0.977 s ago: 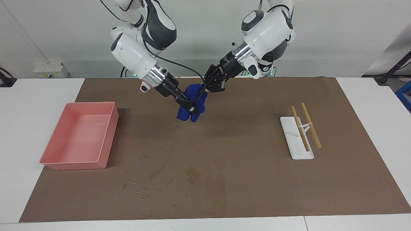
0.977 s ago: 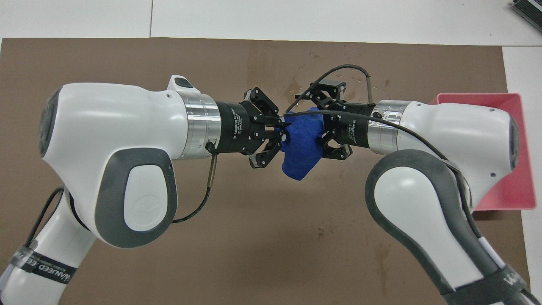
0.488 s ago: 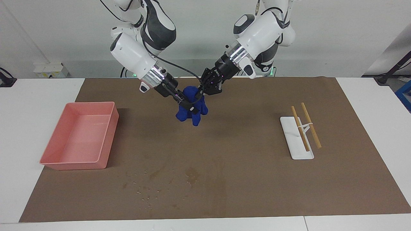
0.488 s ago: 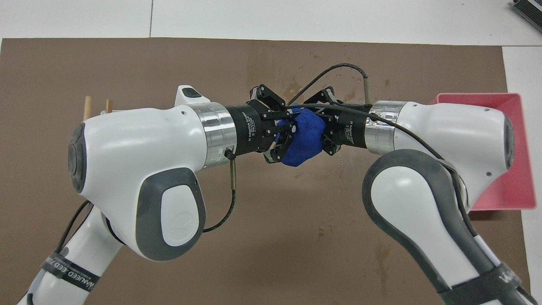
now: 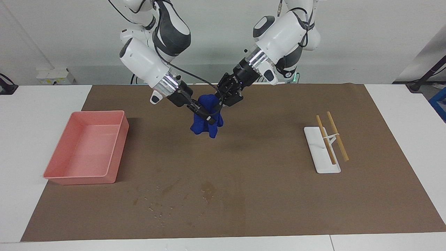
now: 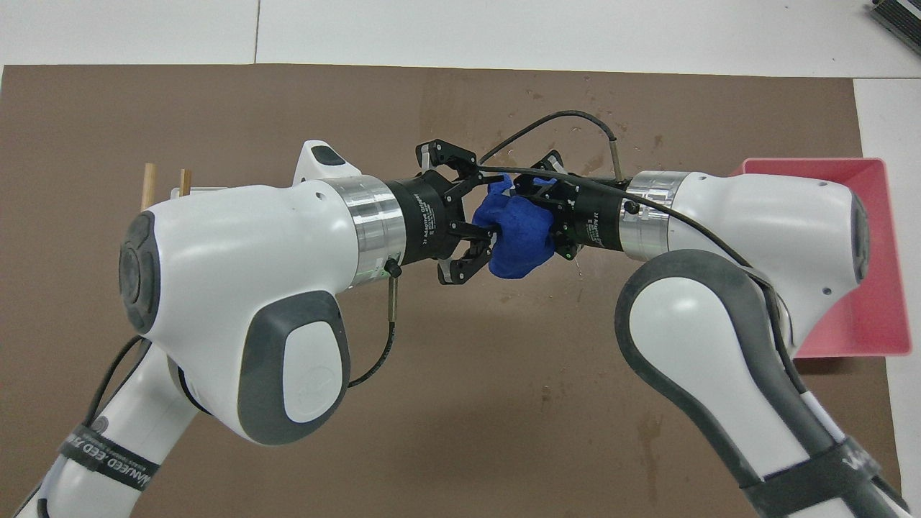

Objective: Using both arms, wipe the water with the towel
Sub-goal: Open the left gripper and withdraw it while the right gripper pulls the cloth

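The blue towel (image 5: 206, 122) (image 6: 519, 237) hangs bunched in the air over the brown mat, between the two grippers. My right gripper (image 5: 205, 115) (image 6: 540, 216) is shut on it from the pink tray's side. On the towel's other side my left gripper (image 5: 224, 100) (image 6: 492, 207) has its fingers spread apart, and they still lie against the cloth. The water (image 5: 208, 190) (image 6: 534, 95) shows as dark blotches and small droplets on the mat, farther from the robots than the towel.
A pink tray (image 5: 116, 150) (image 6: 886, 216) stands on the mat at the right arm's end. A white rack with two wooden rods (image 5: 322, 157) (image 6: 167, 185) lies toward the left arm's end.
My right gripper has closed on the towel, and my left gripper, shut on it before, has spread its fingers. The towel has bunched tighter and shifted slightly toward the right arm.
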Robot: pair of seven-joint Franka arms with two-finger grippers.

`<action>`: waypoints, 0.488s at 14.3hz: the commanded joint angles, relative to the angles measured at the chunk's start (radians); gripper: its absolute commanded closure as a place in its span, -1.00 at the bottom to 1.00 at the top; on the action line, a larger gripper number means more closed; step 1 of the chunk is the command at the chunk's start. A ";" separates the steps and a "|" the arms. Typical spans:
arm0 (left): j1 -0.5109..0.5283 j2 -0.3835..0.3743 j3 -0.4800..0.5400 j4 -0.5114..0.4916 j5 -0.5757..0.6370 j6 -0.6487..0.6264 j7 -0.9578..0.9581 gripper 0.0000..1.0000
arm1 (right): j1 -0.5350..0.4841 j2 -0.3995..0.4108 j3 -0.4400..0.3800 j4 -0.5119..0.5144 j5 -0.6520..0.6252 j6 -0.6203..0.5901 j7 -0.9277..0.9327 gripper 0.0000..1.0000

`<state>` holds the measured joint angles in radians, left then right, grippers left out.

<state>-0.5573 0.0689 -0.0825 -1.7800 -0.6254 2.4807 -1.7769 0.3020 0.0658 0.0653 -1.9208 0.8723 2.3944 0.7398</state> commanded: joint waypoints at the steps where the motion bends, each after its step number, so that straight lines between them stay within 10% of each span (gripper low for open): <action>1: 0.002 -0.014 0.010 -0.009 0.203 -0.034 0.055 -1.00 | -0.029 0.021 0.002 0.005 -0.050 -0.017 -0.124 1.00; 7: 0.172 -0.026 0.023 0.008 0.300 -0.319 0.864 -1.00 | -0.012 0.245 0.007 0.071 -0.252 0.145 -0.374 1.00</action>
<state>-0.4414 0.0656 -0.0576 -1.7727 -0.3722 2.2627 -1.2050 0.2860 0.2200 0.0655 -1.9026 0.6567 2.4699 0.4319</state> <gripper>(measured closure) 0.000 0.837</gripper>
